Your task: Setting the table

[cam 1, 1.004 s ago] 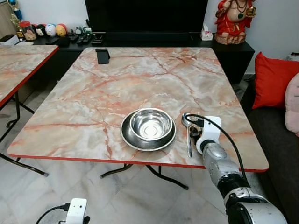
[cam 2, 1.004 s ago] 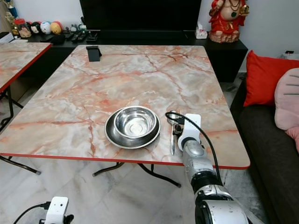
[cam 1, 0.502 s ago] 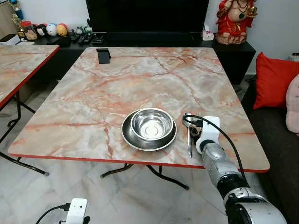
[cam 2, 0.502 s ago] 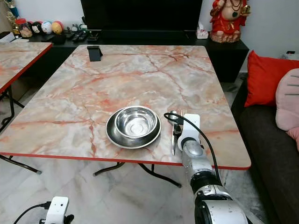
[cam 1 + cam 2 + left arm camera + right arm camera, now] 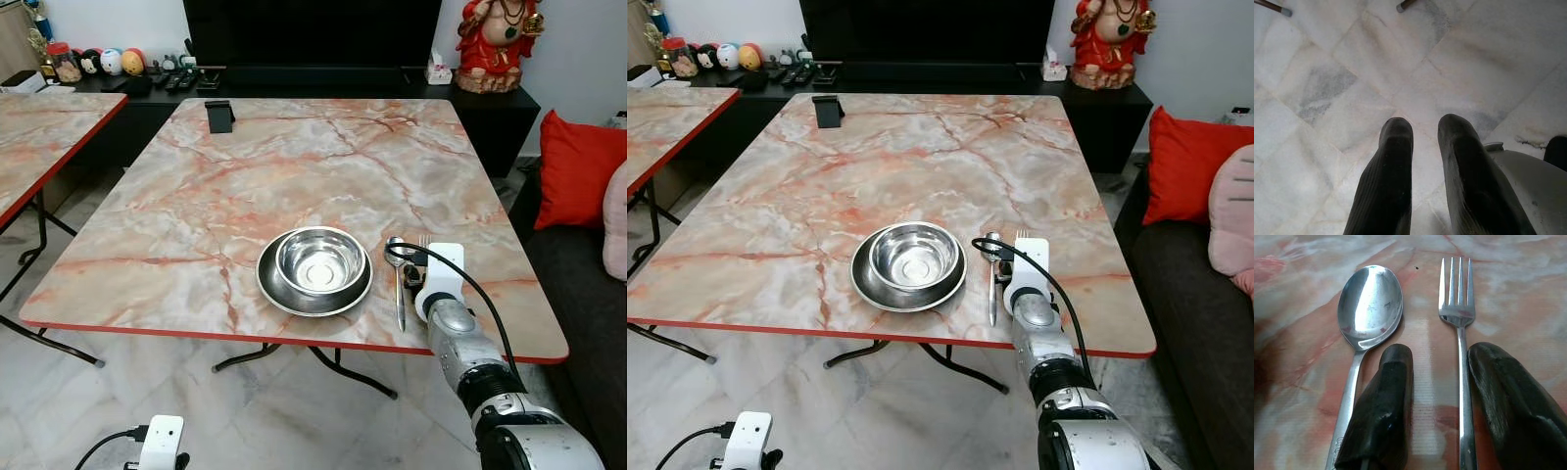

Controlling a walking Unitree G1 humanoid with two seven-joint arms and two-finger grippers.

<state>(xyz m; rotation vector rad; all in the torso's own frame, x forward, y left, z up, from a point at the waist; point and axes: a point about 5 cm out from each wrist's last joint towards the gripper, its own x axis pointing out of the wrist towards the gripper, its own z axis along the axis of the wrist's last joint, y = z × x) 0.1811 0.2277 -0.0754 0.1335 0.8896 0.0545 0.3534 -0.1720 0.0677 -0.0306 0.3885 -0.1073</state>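
Thin silver steel fork [image 5: 1461, 357] lies flat on table, w/ spoon [image 5: 1364, 328] beside; right gripper [image 5: 1440, 396] straddles it, 2 fingers parted, ungripped. Risk: withdrawing could nudge fork askew.

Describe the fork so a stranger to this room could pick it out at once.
Start at the marble-patterned table with the red edge and find the steel bowl sitting in a plate near the front. Right of it lie two utensils side by side, under the right gripper. The fork is the outer one, with four tines; its neighbour is a round-bowled spoon.
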